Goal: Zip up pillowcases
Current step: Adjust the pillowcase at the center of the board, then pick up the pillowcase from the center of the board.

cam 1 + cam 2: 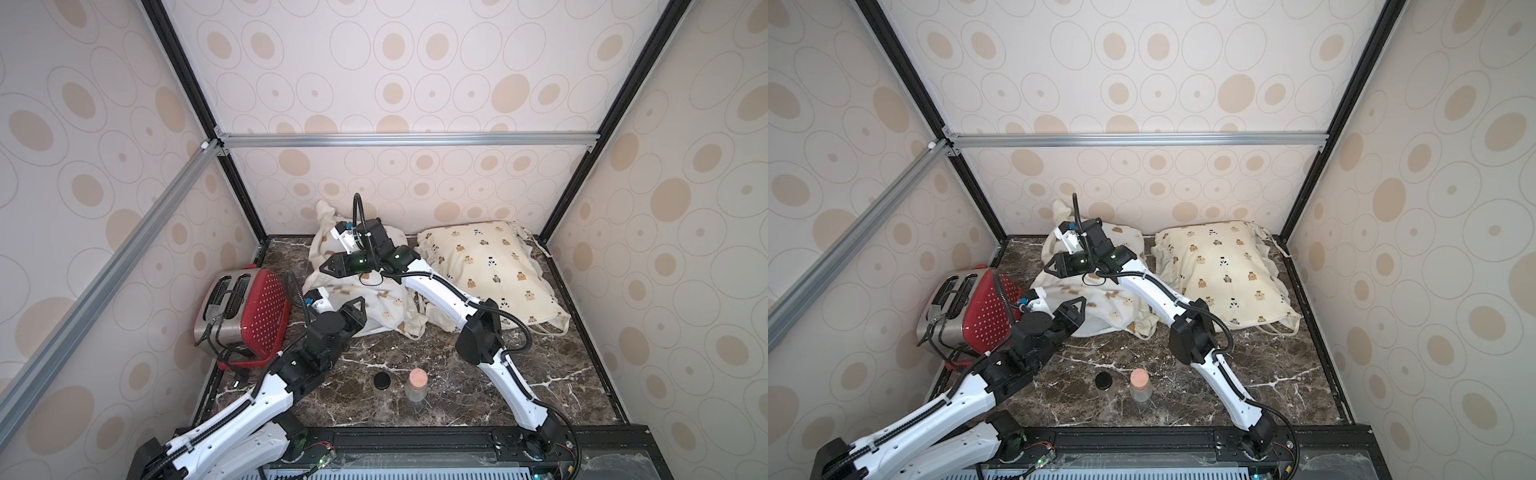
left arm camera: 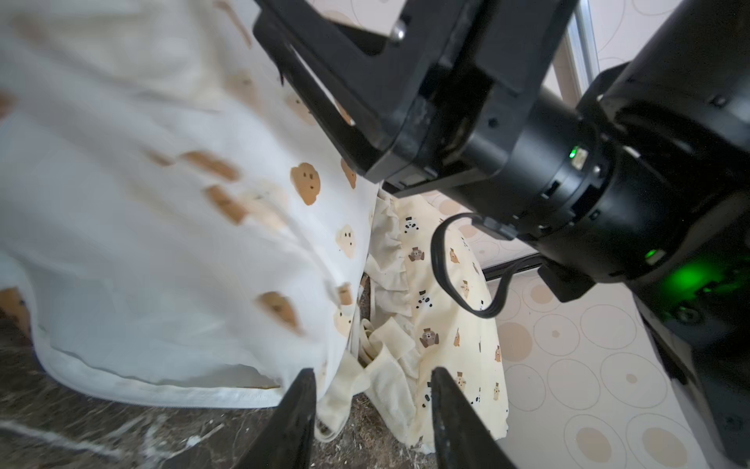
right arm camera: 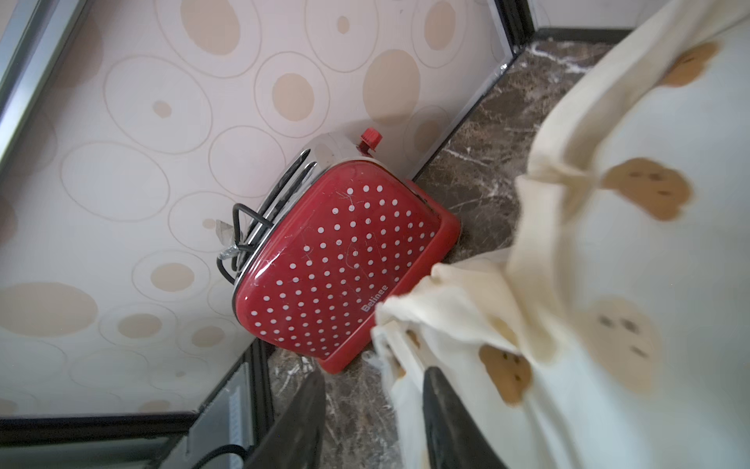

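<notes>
The white pillowcase (image 1: 390, 307) (image 1: 1113, 303) with brown and cream blobs lies crumpled at the middle back of the marble table. The cream pillowcase (image 1: 490, 266) (image 1: 1225, 266) with bears and pandas lies flat to its right. My left gripper (image 1: 359, 307) (image 2: 373, 377) is open at the white case's front edge (image 2: 162, 394), with cream tie strings (image 2: 365, 381) on the table between its fingers. My right gripper (image 1: 323, 268) (image 3: 375, 377) is open over the white case's left side. A fold of that fabric (image 3: 406, 325) hangs by one finger, ungripped.
A red polka-dot toaster (image 1: 245, 316) (image 3: 345, 264) stands by the left wall, close to both grippers. Two small jars, one black-lidded (image 1: 381, 384) and one pink-lidded (image 1: 417, 384), stand near the table's front. Patterned walls and black frame posts enclose the table.
</notes>
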{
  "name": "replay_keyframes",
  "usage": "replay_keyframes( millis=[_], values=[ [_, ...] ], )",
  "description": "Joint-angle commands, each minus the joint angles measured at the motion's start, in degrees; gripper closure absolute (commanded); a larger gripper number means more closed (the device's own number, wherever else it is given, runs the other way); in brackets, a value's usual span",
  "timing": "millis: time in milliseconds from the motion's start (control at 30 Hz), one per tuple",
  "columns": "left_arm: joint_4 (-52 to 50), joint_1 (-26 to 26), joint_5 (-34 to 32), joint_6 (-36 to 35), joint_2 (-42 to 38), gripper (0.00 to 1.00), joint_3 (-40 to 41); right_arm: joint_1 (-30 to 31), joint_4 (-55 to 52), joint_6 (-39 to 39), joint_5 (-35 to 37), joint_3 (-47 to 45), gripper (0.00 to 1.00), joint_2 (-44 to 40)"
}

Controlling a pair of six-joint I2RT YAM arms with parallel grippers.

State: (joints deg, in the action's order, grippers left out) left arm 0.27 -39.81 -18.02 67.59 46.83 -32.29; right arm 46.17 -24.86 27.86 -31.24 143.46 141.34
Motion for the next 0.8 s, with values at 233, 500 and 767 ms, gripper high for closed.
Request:
replay_keyframes(
  millis=[233, 500, 767],
  values=[
    [-24.60, 11.61, 3.93, -5.89, -2.17, 0.39, -8.44, -3.59, -3.17, 1.25, 10.75, -24.30, 0.28, -20.57],
    [-22.76, 27.53, 13.98, -11.95, 5.75, 0.33, -7.88, -9.07, 3.33, 7.20, 12.36, -57.20, 0.15, -34.06],
    [-18.83, 30.82, 14.32, -12.41, 9.96, 0.33, -5.09, -9.81, 8.63, 10.04, 11.21, -70.07, 0.12, -33.30]
  ],
)
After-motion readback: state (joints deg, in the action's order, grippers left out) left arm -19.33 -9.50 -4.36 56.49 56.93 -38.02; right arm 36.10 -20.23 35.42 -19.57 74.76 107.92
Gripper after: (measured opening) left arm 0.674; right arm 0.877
